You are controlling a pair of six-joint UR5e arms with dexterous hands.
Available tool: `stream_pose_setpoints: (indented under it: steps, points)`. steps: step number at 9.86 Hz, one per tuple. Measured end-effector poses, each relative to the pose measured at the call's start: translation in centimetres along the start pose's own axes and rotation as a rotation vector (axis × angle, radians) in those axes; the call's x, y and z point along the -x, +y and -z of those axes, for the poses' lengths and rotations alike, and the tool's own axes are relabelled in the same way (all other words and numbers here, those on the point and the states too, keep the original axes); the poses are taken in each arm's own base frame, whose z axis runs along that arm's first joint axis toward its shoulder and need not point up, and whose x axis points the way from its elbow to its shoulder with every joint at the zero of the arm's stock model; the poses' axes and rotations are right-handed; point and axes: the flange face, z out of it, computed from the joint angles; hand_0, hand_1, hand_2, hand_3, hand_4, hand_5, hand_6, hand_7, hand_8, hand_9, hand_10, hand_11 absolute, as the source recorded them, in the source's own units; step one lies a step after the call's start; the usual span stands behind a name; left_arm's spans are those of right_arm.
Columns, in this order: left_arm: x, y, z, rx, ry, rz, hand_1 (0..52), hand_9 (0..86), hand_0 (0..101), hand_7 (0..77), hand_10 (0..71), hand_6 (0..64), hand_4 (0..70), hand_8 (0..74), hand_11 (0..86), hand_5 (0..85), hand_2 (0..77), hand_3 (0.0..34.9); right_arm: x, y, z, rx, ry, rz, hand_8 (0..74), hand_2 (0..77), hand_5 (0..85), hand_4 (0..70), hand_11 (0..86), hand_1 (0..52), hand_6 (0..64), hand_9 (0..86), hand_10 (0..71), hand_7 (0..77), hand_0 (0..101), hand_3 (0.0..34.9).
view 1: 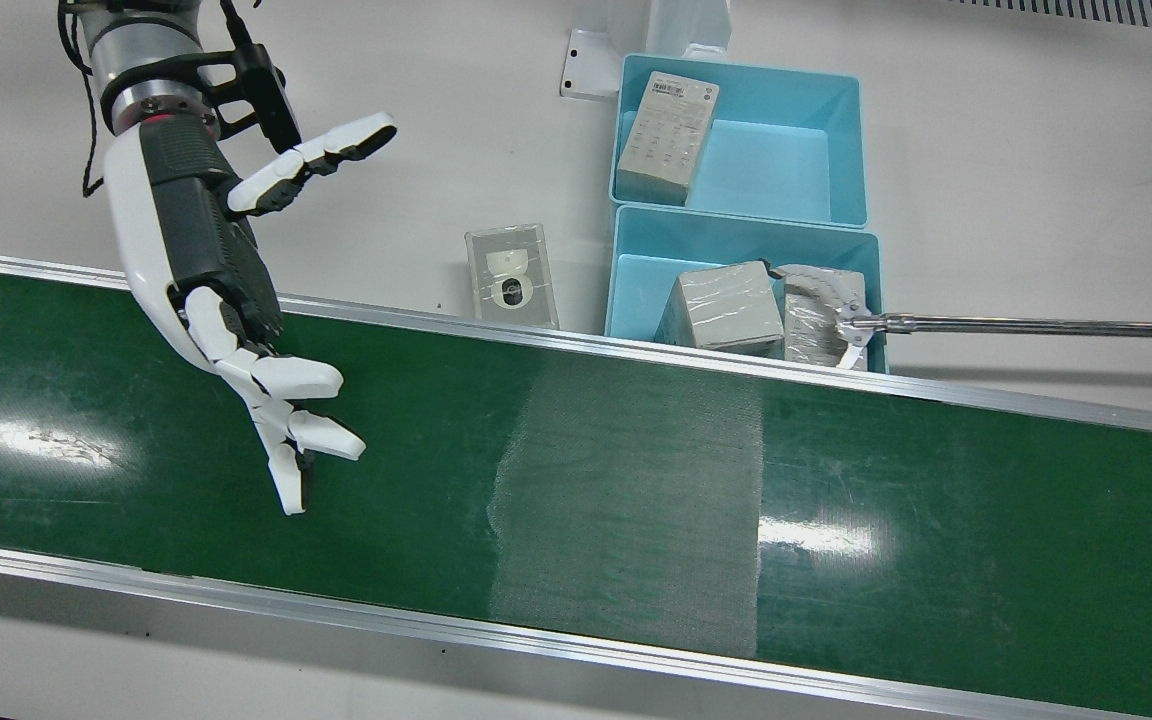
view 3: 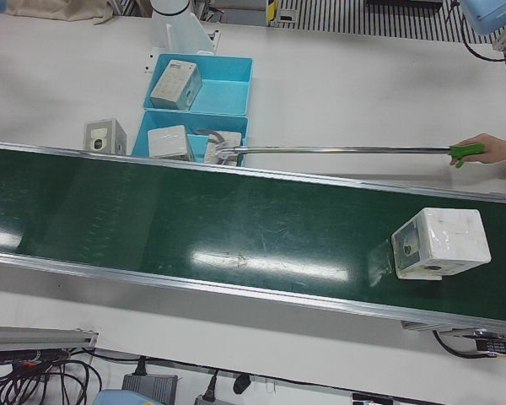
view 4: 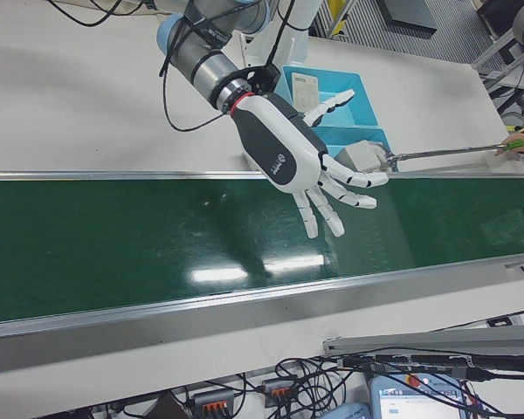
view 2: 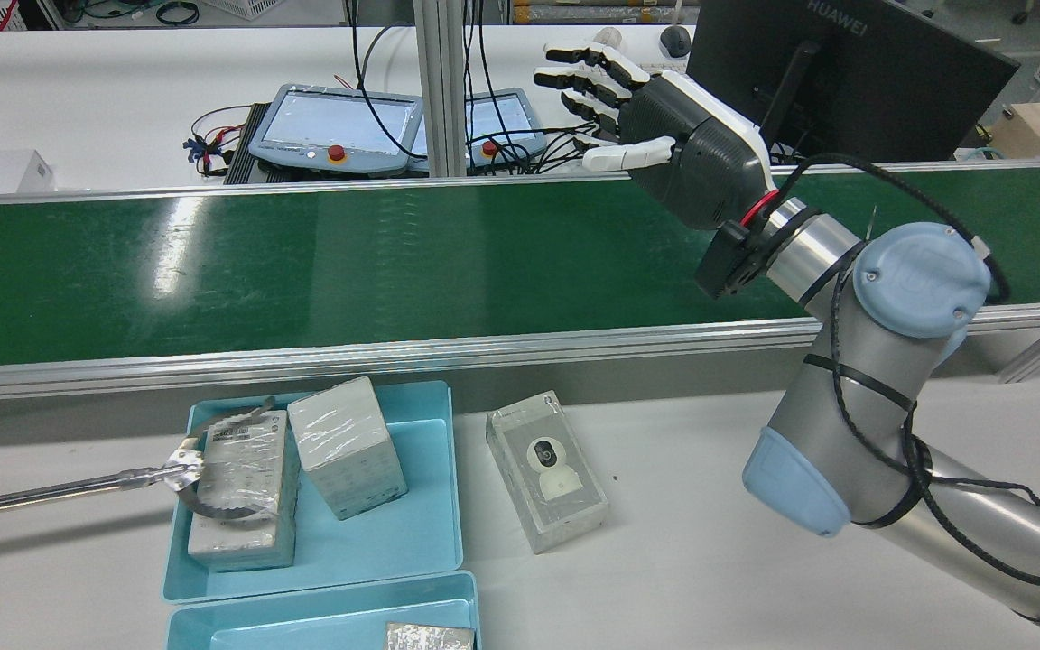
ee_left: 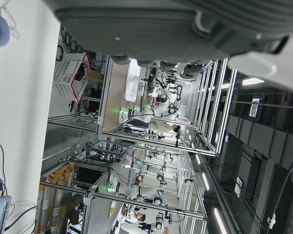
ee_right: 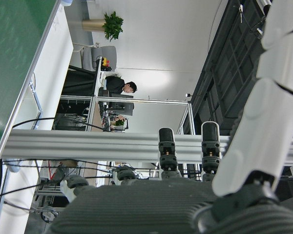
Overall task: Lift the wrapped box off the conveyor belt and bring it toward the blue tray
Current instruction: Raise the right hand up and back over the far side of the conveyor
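One wrapped box (view 3: pixel 441 243): lies on the green conveyor belt (view 3: pixel 236 228) at its far end, on the left arm's half, well apart from the right robot hand (view 1: pixel 236 300).
Right robot hand: hovers over the belt, fingers spread, holding nothing.
Left robot hand: only its underside (ee_left: pixel 185 29) shows; it is open.
Surface: white surface (view 1: pixel 436 130) beside the belt; lab with racks and monitors beyond.
Blue tray (view 1: pixel 636 275): holds wrapped boxes; a person's hand (view 3: pixel 482 149) holds a long metal reacher (view 3: pixel 337 150) whose tip lies in it.
Camera box (view 1: pixel 510 275): on the surface just beside the tray.
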Motion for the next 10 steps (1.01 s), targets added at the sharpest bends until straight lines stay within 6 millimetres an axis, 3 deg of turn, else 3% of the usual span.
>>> stream_pose_setpoints:
  steps: [2, 4, 8, 10]
  points:
    - [0.0, 0.0, 0.0, 0.0, 0.0, 0.0, 0.0, 0.5, 0, 0.5, 0.0, 0.0, 0.5, 0.5, 0.0, 0.5, 1.1, 0.0, 4.4, -0.9, 1.2, -0.057, 0.001, 0.036, 0.5, 8.7, 28.9, 3.3, 1.1, 7.1, 0.0, 3.3, 0.0, 18.0, 40, 30.6]
    - [0.0, 0.0, 0.0, 0.0, 0.0, 0.0, 0.0, 0.5, 0, 0.5, 0.5, 0.5, 0.5, 0.0, 0.0, 0.5, 1.1, 0.0, 6.6, -2.6, 2.1, -0.109, -0.008, 0.058, 0.5, 11.4, 31.6, 7.1, 1.1, 8.7, 0.0, 5.4, 0.0, 20.7, 41, 30.4]
    - [0.0, 0.0, 0.0, 0.0, 0.0, 0.0, 0.0, 0.5, 0, 0.5, 0.5, 0.0, 0.5, 0.5, 0.0, 0.5, 0.5, 0.0, 8.4, -7.8, 1.3, -0.221, -0.04, 0.031, 0.5, 13.1, 31.6, 5.4, 1.1, 8.7, 0.0, 7.1, 0.5, 20.2, 40, 30.4]
    - [0.0, 0.0, 0.0, 0.0, 0.0, 0.0, 0.0, 0.0, 0, 0.5, 0.5, 0.5, 0.5, 0.5, 0.0, 0.5, 0.5, 0.0, 8.4, -9.0, 0.0, -0.229, -0.051, -0.017, 0.5, 14.2, 31.6, 5.4, 1.1, 8.7, 0.0, 7.1, 0.5, 20.2, 39, 30.4]
